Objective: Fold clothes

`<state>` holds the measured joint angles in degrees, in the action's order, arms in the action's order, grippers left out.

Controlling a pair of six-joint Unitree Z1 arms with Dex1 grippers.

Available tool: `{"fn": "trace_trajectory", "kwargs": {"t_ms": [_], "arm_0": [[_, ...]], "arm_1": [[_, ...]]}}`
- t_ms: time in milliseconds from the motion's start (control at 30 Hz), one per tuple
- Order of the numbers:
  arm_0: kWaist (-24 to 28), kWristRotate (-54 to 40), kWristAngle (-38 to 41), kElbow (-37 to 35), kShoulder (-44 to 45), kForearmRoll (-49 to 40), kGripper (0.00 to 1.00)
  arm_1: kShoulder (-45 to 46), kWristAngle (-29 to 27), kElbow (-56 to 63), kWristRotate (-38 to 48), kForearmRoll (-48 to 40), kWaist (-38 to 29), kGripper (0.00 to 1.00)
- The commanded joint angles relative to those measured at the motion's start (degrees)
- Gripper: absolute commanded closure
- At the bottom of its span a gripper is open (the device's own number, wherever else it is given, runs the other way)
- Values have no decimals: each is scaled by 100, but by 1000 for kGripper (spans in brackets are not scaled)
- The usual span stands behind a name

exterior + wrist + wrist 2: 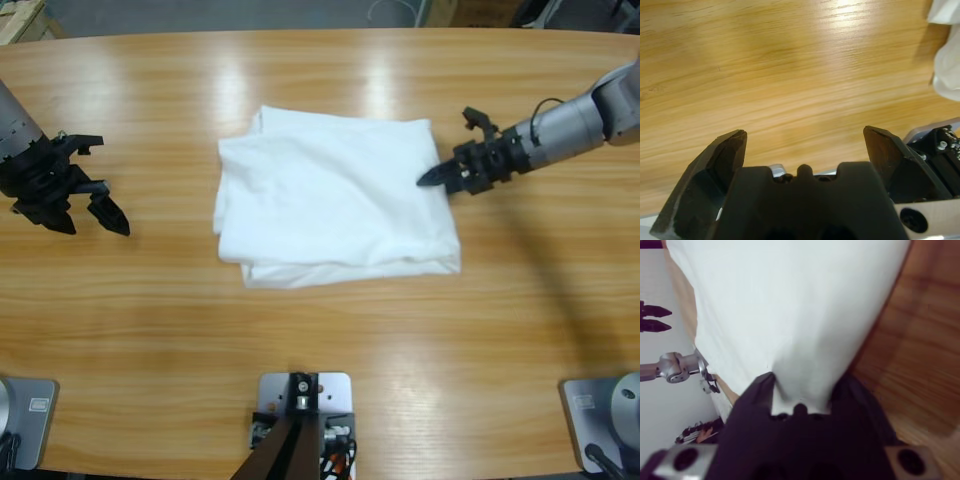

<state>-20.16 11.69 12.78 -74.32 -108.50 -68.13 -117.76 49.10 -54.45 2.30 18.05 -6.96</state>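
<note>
Mid-table sits the folded white T-shirt (335, 195), right gripper (432, 178) pinching its 3 o'clock edge, left gripper (95, 212) gaping empty at 9 o'clock, so I'd drag that edge over slowly, keeping layers flat.

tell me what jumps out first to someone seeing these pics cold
The white T-shirt, already folded into a rough rectangle, lies in the middle of the wooden table. The right claw is at the shirt's right edge, with white fabric between its jaws in the right wrist view. The left claw sits open near the table's left end, well apart from the shirt, over bare wood.
</note>
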Motion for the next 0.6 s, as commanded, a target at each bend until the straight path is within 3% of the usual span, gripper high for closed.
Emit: {"fn": "trace_trajectory", "kwargs": {"t_ms": [33,400,600], "arm_0": [[-49,12,66,84,-269,10,87],[-49,10,66,84,-260,10,87],[-49,10,66,76,-269,10,87]], "arm_1": [[-502,121,66,-67,-61,-104,993],[-504,91,92,-169,-72,-104,1000],[69,-410,-223,-213,784,-53,1000]]}}
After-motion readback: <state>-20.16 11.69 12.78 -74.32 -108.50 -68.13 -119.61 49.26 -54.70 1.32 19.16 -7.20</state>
